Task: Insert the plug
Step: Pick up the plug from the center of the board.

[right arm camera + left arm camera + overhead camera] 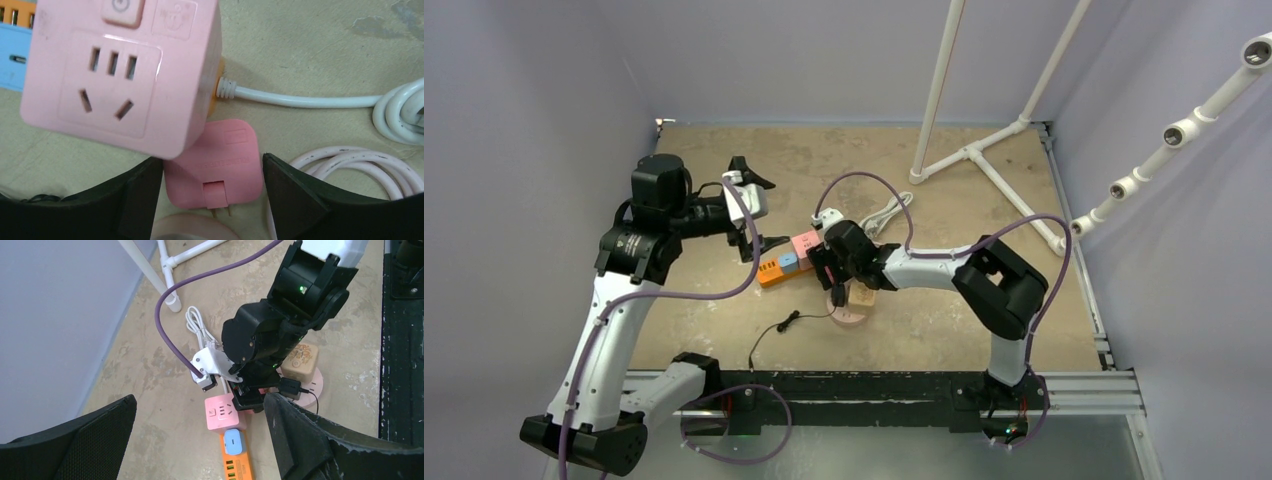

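The pink plug point(215, 167) lies flat on the table, its two prongs pointing toward the camera, right beside the pink cube socket point(120, 75). My right gripper point(212, 165) straddles the plug, open. Its left finger is at the plug's edge and a small gap remains at the right finger point(295, 200). From above, the right gripper point(834, 285) is low beside the pink cube socket point(806, 243). My left gripper point(759, 208) hovers open and empty over the orange power strip point(774, 272). In the left wrist view the left gripper point(200, 400) looks down on the pink cube socket point(225, 412).
A blue adapter point(234, 442) sits in the orange strip point(237, 465). A beige block point(861, 295) and a black plug point(290, 387) with a thin black cable point(774, 330) sit on a round pink base point(849, 315). Coiled white cable point(884, 215) and a white pipe frame point(974, 150) lie behind.
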{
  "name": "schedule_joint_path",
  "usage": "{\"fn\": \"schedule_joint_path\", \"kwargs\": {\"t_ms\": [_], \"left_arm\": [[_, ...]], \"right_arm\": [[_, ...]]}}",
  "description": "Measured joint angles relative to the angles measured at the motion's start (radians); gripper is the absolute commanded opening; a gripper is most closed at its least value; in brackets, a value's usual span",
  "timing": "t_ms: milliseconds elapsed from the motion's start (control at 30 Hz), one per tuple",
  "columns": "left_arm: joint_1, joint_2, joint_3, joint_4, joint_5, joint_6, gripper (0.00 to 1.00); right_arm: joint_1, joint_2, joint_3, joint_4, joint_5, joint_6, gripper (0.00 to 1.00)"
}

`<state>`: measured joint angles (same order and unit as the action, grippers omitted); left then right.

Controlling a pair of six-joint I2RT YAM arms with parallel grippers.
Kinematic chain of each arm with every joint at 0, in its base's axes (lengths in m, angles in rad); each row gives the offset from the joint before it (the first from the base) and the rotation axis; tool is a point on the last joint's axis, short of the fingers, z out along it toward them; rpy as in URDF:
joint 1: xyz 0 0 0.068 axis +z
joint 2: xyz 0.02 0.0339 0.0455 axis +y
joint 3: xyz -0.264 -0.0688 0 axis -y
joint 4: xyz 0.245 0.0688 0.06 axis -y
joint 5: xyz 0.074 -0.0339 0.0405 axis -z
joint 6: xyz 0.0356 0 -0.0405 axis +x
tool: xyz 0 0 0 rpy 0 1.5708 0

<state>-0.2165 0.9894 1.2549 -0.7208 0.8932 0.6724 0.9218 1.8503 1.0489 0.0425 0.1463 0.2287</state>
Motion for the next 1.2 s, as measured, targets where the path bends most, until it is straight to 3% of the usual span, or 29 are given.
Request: {"fn": "schedule_joint_path", "kwargs": {"t_ms": [233, 400, 833, 1000, 1200], "left_arm": [[0.000, 0.000, 0.047, 0.001, 0.000, -0.008, 0.99], [0.000, 0.002, 0.050, 0.000, 0.001, -0.009, 0.99], [0.000, -0.021, 0.018, 0.000, 0.023, 0.037, 0.99], [0.000, -0.034, 0.008, 0.001, 0.033, 0.055, 0.99], [0.000, -0.119, -0.058, -0.024, 0.045, 0.180, 0.99]], "right_arm": [[0.000, 0.034, 0.018, 0.030, 0.050, 0.080, 0.53], [0.001, -0.041, -0.053, 0.006, 0.086, 0.122, 0.49], [0.000, -0.480, -0.051, -0.081, 0.092, 0.181, 0.51], [0.000, -0.547, 0.032, -0.040, 0.033, 0.203, 0.51], [0.000, -0.561, 0.141, 0.020, -0.155, 0.217, 0.51]]}}
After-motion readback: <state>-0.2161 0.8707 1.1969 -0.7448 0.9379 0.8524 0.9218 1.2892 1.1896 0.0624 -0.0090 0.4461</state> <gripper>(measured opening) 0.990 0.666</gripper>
